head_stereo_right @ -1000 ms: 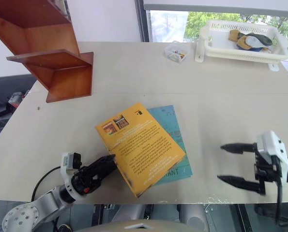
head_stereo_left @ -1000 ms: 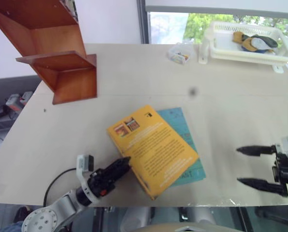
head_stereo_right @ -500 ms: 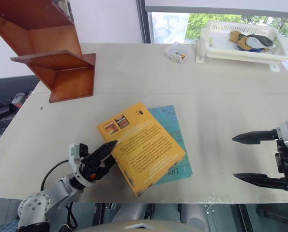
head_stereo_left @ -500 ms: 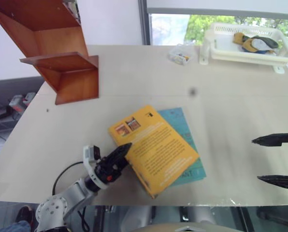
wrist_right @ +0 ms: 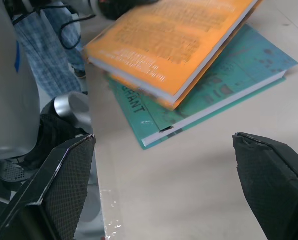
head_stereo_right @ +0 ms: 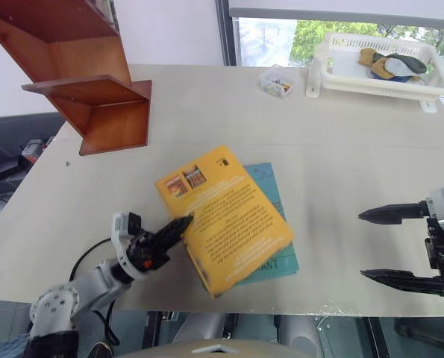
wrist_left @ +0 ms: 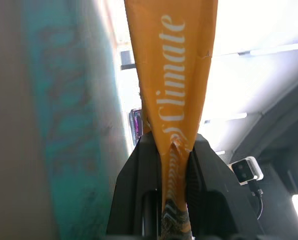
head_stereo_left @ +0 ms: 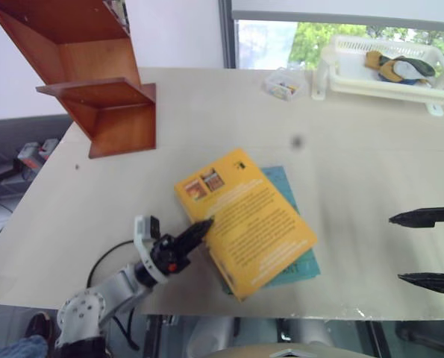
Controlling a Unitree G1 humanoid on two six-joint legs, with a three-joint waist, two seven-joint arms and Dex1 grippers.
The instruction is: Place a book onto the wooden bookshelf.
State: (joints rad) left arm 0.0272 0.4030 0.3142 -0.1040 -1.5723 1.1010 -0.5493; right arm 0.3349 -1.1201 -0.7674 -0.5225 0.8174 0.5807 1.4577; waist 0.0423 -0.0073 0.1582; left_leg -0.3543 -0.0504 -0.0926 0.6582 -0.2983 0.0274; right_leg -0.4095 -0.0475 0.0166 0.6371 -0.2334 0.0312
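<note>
Now, grip: my left gripper [head_stereo_right: 178,224] has its two black fingers pinched tight on the spine edge of the yellow-orange paperback book [head_stereo_right: 225,216]; the left wrist view shows the spine squeezed between them.
Book position: it lies tilted across the teal paperback [head_stereo_right: 275,257] on the pale table [head_stereo_right: 341,171], gripped side lifted, I judge.
Long axis: runs diagonally, from near my fingers away to the right.
Target bearing: the reddish-brown glossy wooden bookshelf [head_stereo_right: 95,97] stands well apart, at the far left.
Nearer arm: left.
Left arm pose: low, reaching in from the near edge.
Right gripper [head_stereo_right: 395,244]: spread wide, empty, hanging beside the table's right edge.
</note>
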